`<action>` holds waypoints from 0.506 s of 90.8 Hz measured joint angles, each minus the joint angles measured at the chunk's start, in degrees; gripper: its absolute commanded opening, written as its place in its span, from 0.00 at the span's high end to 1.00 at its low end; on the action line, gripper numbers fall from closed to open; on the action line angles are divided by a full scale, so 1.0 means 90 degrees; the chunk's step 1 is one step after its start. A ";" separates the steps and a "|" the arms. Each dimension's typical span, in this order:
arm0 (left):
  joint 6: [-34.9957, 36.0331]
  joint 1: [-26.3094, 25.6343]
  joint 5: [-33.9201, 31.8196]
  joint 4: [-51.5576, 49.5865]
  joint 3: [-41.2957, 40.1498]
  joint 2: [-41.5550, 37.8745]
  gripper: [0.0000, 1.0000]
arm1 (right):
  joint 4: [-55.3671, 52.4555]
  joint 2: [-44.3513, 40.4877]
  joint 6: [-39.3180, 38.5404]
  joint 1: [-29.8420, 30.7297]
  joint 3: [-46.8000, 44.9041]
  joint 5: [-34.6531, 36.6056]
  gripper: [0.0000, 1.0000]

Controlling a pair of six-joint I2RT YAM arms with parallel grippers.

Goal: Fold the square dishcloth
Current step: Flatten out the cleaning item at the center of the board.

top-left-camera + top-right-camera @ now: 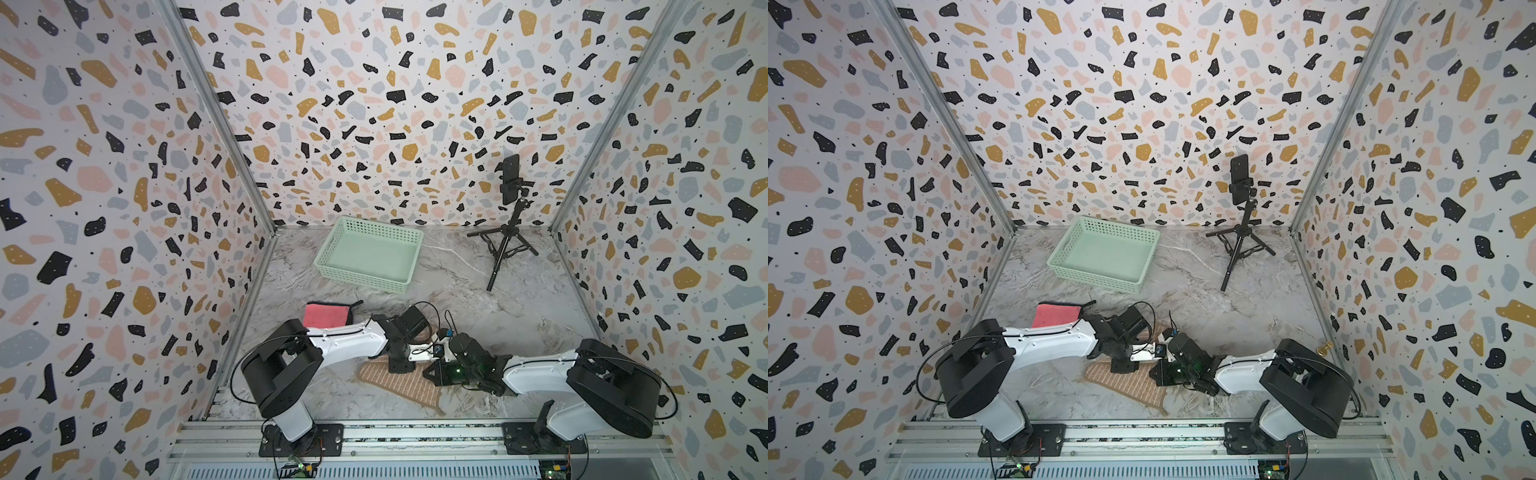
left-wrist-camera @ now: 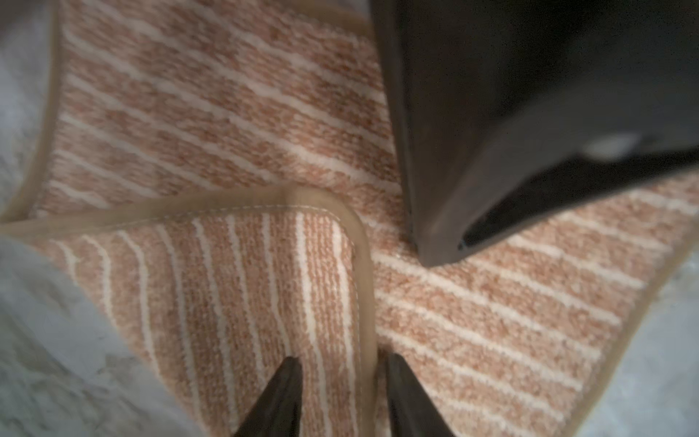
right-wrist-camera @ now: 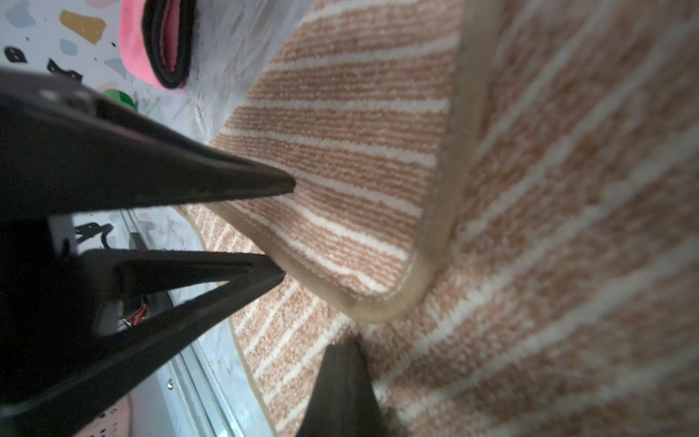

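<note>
**Dishcloth (image 1: 400, 385) with one corner turned over**

The tan striped dishcloth lies on the marble surface (image 1: 478, 299), on the arms' side of the green basket (image 1: 370, 253). One hemmed corner (image 2: 302, 234) is folded onto it. The left gripper (image 2: 340, 378) has its jaws spread, straddling that corner's hem. The right gripper (image 3: 340, 367), jaws pressed together, rests its tip on the cloth just beside the fold.

Front centre crowded: left arm (image 1: 353, 338) and right arm (image 1: 540, 368) over dishcloth (image 1: 399, 384). Basket (image 1: 361, 277) and tripod (image 1: 508, 239) stand at back. Open table (image 1: 532, 307) right of centre.
</note>
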 measured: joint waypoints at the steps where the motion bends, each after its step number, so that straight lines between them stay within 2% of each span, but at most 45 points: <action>1: -0.0017 -0.0005 -0.0056 0.0019 0.0012 0.0029 0.74 | 0.0022 0.0005 0.0010 -0.0010 -0.0005 -0.0017 1.00; 10: -0.0080 -0.0058 -0.0529 0.0063 0.0134 0.0250 1.00 | 0.0170 0.0039 0.0126 -0.0124 -0.0070 -0.0136 1.00; 27: -0.0182 -0.0092 -0.1076 0.0143 0.0049 0.0019 1.00 | -0.0041 -0.0119 0.0061 -0.0165 -0.0080 -0.0022 1.00; 46: -0.0257 0.0396 -0.1018 -0.0143 -0.0056 -0.1273 1.00 | -0.0903 -0.0597 -0.0189 -0.0163 -0.0044 0.0274 1.00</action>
